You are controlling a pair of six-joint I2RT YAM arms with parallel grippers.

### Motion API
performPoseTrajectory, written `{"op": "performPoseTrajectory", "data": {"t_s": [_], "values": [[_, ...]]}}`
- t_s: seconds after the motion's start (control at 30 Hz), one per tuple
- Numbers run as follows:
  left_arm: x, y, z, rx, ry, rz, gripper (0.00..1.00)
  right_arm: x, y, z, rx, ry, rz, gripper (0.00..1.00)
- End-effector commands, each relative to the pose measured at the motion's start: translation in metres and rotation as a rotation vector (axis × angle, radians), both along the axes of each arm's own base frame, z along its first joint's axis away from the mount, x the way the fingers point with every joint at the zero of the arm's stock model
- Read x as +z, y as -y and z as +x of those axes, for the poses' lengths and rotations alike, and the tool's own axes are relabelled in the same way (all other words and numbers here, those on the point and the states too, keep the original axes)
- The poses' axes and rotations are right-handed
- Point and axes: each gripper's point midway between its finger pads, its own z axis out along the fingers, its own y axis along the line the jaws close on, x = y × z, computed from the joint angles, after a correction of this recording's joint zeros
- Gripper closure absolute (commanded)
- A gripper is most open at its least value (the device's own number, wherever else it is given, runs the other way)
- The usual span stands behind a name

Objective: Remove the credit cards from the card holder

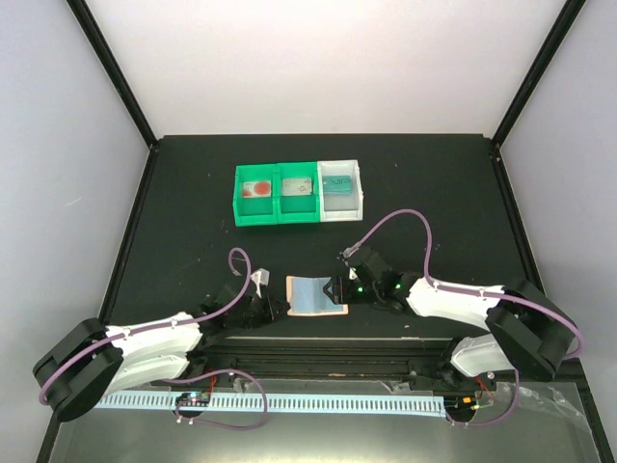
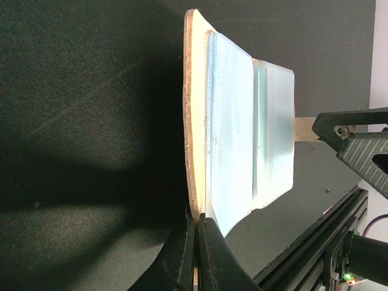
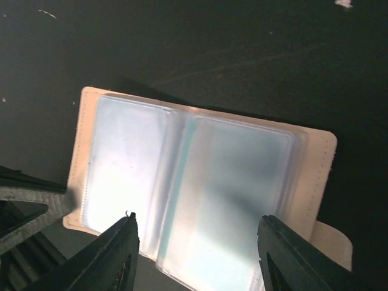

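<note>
The card holder lies open near the table's front middle, a tan cover with pale blue-grey clear sleeves inside. My left gripper is shut on the holder's tan left edge, as the left wrist view shows. My right gripper is open and hovers over the holder's right side. In the right wrist view its fingertips straddle the sleeves of the holder. A thin teal strip shows between the sleeves. Credit cards lie in the bins: white with red, a pale one and teal.
A green bin with two compartments and a white bin stand side by side at mid table, behind the holder. A black rail runs along the near edge between the arm bases.
</note>
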Motion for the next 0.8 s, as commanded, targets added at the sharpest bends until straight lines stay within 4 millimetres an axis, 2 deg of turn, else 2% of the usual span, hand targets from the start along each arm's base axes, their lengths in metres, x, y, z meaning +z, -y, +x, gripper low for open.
{"op": "performPoseTrajectory", "data": {"t_s": [0.0, 0.47, 0.77], "values": [[0.004, 0.002, 0.002, -0.006, 0.027, -0.003, 0.98, -0.01, 0.012, 0.002, -0.039, 0.0, -0.048, 0.46], [0.003, 0.001, 0.002, -0.001, 0.027, -0.002, 0.99, -0.021, 0.008, 0.0, -0.036, -0.031, -0.044, 0.46], [0.005, 0.002, 0.002, -0.003, 0.03, -0.006, 0.98, -0.02, 0.002, 0.0, -0.023, -0.041, -0.027, 0.47]]}}
